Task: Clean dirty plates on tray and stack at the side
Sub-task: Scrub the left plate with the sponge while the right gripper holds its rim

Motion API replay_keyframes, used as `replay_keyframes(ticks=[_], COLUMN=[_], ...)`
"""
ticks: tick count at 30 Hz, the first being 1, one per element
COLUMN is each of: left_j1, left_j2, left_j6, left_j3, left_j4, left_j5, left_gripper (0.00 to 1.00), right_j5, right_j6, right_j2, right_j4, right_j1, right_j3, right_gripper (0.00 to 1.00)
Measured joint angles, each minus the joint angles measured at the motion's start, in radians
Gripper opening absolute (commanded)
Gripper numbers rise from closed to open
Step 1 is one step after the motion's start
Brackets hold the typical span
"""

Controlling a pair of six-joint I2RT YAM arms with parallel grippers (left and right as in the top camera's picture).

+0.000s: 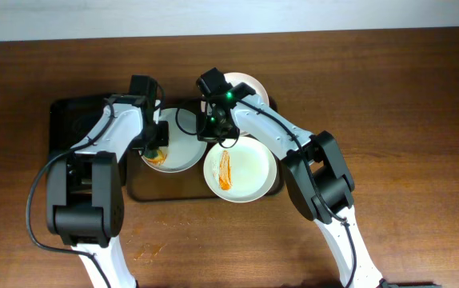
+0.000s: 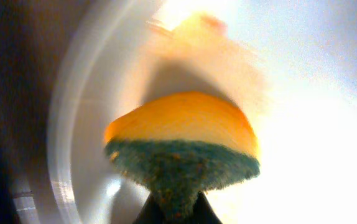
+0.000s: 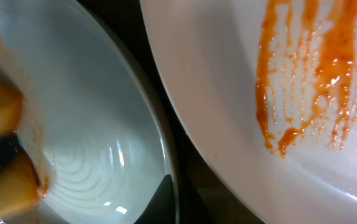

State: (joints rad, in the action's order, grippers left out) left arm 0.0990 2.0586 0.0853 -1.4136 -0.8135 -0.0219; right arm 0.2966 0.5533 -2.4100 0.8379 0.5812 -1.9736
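1. The left fingers clamp tight on a yellow-and-green sponge, which is pressed onto a white plate directly under them.
2. A faint orange smear shows on that plate just past the sponge.
3. The right fingers are closed at the same plate's rim; whether they pinch it is unclear.
4. Just beside them lies a second plate, streaked with red-orange sauce.
5. A third plate sits beyond them, at the far edge of the tray.
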Motion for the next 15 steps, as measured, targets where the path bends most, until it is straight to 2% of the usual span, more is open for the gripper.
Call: replay_keyframes(ticks=[2,4,5,6,10,12,15], left_j1=[-0.004,-0.001,0.000,0.000,0.008,0.011,0.013], left_j2=[0.000,0.002,0.011,0.011,0.011,0.011,0.012], left_j6=[-0.127,-0.211,-0.234,-0.224,-0.101,-0.023,0.091], left_j3=[0.002,0.016,0.022,0.028,0.027,0.027,0.028], left_j4=[-0.040,-0.032,-0.005,0.031,0.222,0.306,0.310], left_j5=[0.207,0.336,0.413,0.414,0.273,0.122,-0.086], left_gripper=[0.01,0.01,0.00,0.01,0.01,0.00,0.01], right_j5=[0.000,0.000,0.000,0.000,0.000,0.000,0.004], right_j6=[0.000,0.000,0.000,0.000,0.000,0.000,0.001], right_j2=[0.000,0.000,0.000,0.000,0.000,0.000,0.000], right_j4=[0.000,0.000,0.001,0.002,0.003,0.004,0.003], right_j1=[0.000,0.000,0.000,0.000,0.000,0.000,0.000], right_j3=[0.000,0.000,0.000,0.000,0.000,0.000,0.000], right_gripper=[0.04,0.04,0.04,0.04,0.04,0.04,0.04])
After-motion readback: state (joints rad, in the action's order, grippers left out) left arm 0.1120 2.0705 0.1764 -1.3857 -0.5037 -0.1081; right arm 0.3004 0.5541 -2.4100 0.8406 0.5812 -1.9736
